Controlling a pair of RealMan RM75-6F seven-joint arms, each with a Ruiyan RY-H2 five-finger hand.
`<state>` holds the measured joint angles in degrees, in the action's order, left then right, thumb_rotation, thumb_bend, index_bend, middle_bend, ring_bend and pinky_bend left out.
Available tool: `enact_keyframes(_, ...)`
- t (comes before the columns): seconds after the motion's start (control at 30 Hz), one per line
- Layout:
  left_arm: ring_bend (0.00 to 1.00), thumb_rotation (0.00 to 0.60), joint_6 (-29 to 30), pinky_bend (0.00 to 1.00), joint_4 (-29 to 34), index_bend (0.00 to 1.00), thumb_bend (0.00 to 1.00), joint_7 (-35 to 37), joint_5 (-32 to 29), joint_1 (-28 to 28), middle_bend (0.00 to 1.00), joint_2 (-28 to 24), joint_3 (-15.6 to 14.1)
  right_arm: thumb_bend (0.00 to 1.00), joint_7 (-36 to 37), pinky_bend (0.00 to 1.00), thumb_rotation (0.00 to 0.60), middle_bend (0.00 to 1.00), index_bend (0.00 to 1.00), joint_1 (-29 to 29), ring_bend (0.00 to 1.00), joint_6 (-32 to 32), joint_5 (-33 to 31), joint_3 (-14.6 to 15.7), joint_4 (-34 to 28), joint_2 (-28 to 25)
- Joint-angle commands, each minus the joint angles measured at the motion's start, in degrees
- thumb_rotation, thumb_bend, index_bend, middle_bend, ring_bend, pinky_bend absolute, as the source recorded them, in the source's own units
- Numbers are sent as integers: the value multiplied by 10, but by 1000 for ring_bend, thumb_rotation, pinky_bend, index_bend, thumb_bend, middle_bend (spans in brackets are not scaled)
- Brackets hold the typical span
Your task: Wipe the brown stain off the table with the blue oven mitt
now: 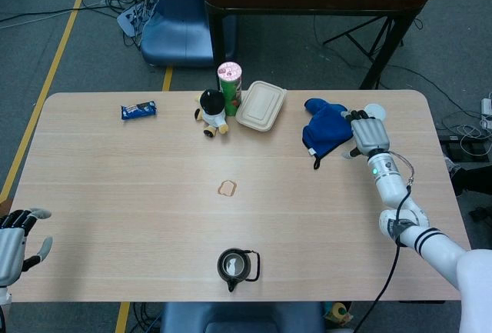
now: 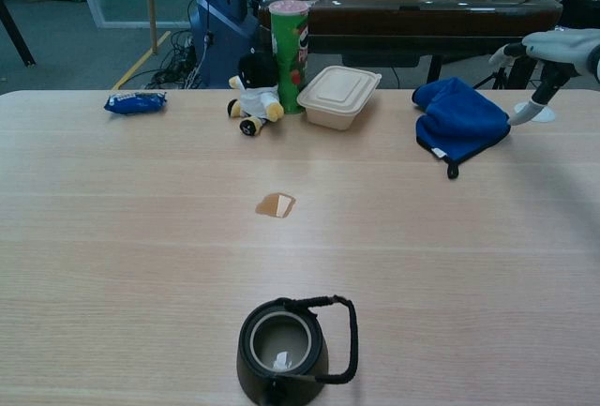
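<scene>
The blue oven mitt [image 1: 327, 127] [image 2: 459, 117] lies flat at the table's far right, a black loop at its near corner. My right hand [image 1: 367, 134] [image 2: 548, 52] hovers just off its right edge, fingers spread and holding nothing. The brown stain [image 1: 227, 188] [image 2: 275, 204] marks the middle of the table, well to the left of the mitt. My left hand [image 1: 14, 242] hangs at the near left corner of the table, fingers apart and empty; only the head view shows it.
A black kettle [image 1: 237, 265] [image 2: 292, 342] stands near the front edge. Along the far side sit a lidded food box [image 1: 261, 105], a green can [image 1: 230, 86], a plush toy [image 1: 213, 111] and a blue snack packet [image 1: 138, 109]. A white disc [image 1: 377, 111] lies behind my right hand.
</scene>
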<state>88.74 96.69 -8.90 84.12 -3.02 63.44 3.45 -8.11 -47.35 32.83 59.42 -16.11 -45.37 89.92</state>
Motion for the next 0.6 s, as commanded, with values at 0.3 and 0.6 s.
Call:
enact_keyframes(0.3,258,600,-2,260,-2,349,301,-3,-10,3,320,-1,2,170,16,256,600,129,0,-79,100,-88,-12,-7,179,99)
enact_keyframes(0.6,258,600,-2,260,-2,348,301,-1,-20,6,320,-3,4,169,49,255,600,130,0,-112,100,-123,14,-3,274,159)
